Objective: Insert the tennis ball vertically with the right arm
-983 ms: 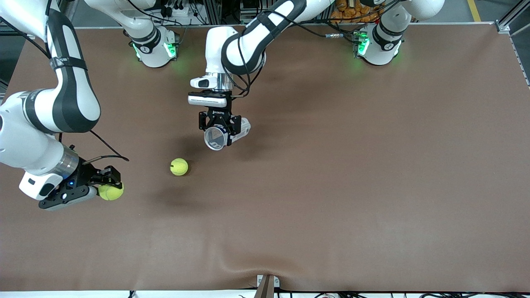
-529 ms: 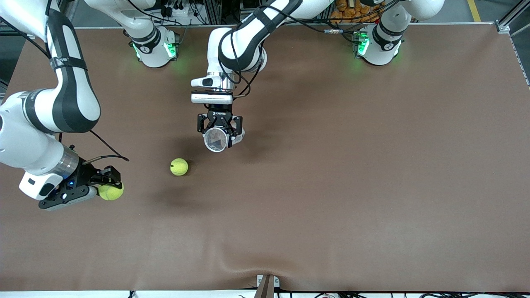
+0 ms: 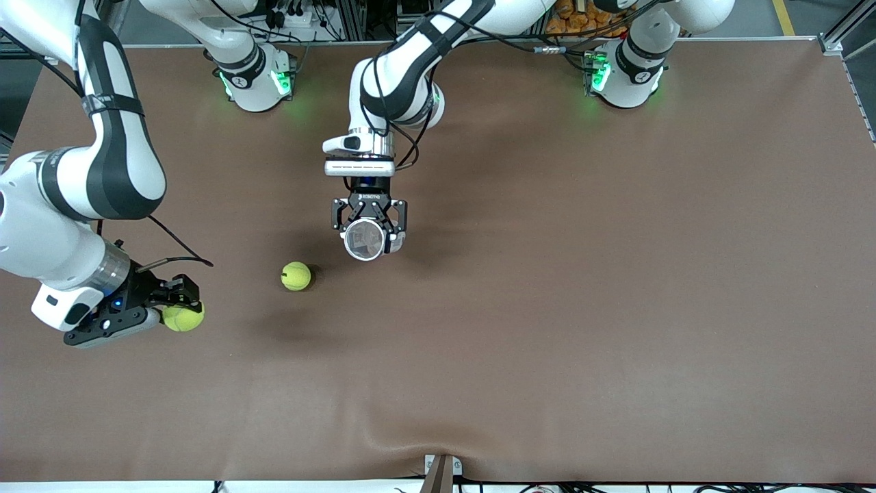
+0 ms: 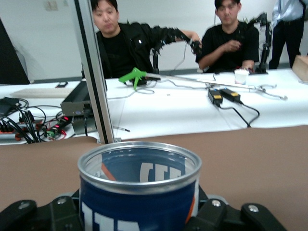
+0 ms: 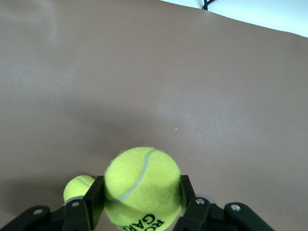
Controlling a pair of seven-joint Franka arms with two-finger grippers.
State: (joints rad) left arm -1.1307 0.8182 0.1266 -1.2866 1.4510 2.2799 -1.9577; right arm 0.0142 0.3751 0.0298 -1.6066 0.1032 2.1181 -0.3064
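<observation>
My right gripper (image 3: 179,309) is shut on a yellow-green tennis ball (image 3: 182,318) and holds it above the table at the right arm's end; the ball fills the space between the fingers in the right wrist view (image 5: 142,187). A second tennis ball (image 3: 295,276) lies on the table and shows small in the right wrist view (image 5: 77,188). My left gripper (image 3: 368,231) is shut on a blue open-topped can (image 3: 365,239), held over the table's middle with its open mouth facing the front camera. The can's metal rim shows in the left wrist view (image 4: 139,166).
The brown table cover (image 3: 547,308) has a raised wrinkle near its front edge. A metal bracket (image 3: 441,472) sits at the middle of the front edge. Both arm bases (image 3: 253,75) stand along the table's back edge.
My left gripper has swung the can so that its mouth faces the front camera more squarely, and has shifted slightly toward the left arm's end. The right gripper and both balls have not moved.
</observation>
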